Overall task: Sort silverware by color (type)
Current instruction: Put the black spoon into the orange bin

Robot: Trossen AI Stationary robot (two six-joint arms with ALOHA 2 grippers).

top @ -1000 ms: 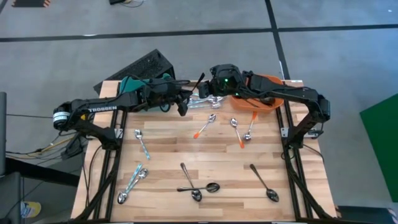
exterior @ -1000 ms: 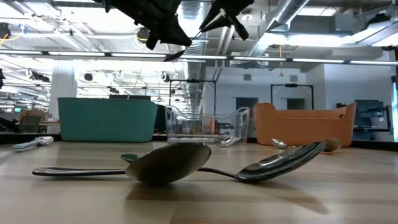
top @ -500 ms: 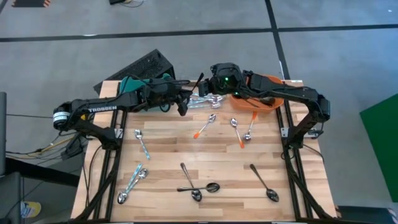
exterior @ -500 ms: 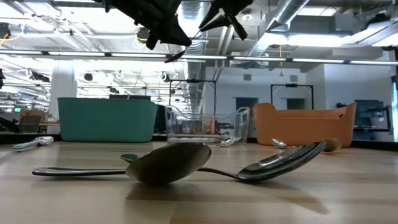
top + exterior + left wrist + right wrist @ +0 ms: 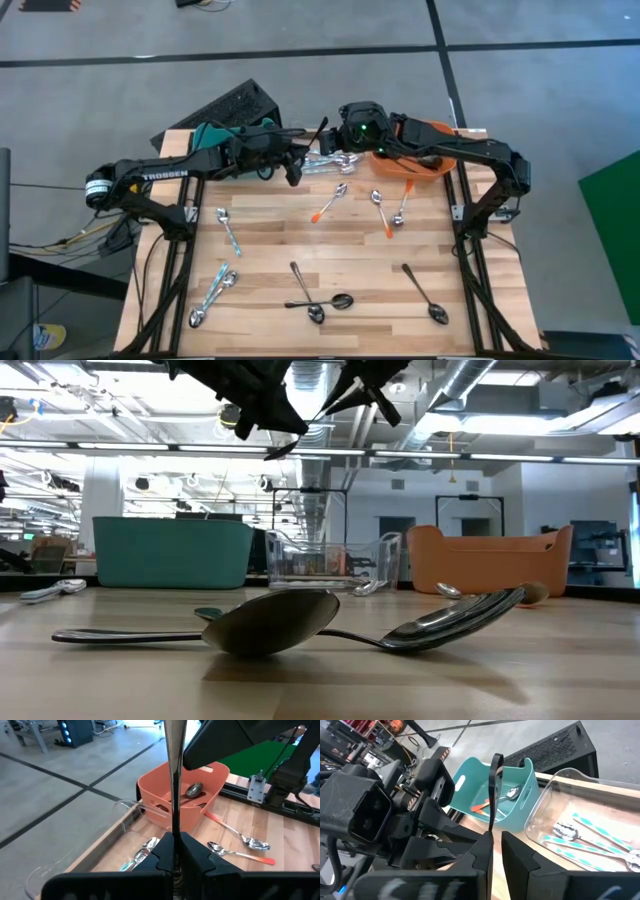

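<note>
Spoons [image 5: 312,300] like these are light, stiff and slick, so the thin handle is the spot to pinch. Above the back of the table [image 5: 270,250], the left gripper [image 5: 291,170] is clamped tight on a dark-handled spoon [image 5: 174,785], and the right gripper [image 5: 335,142] is still part open around a dark handle; can't tell if it's the same spoon. The rest lie loose on the wood, and nothing's budged since a second ago.

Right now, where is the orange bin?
In the high view the orange bin sits at the table's far edge on the right side, under the right arm, beside the clear bin. A few orange-handled spoons lie just in front of it.
</note>
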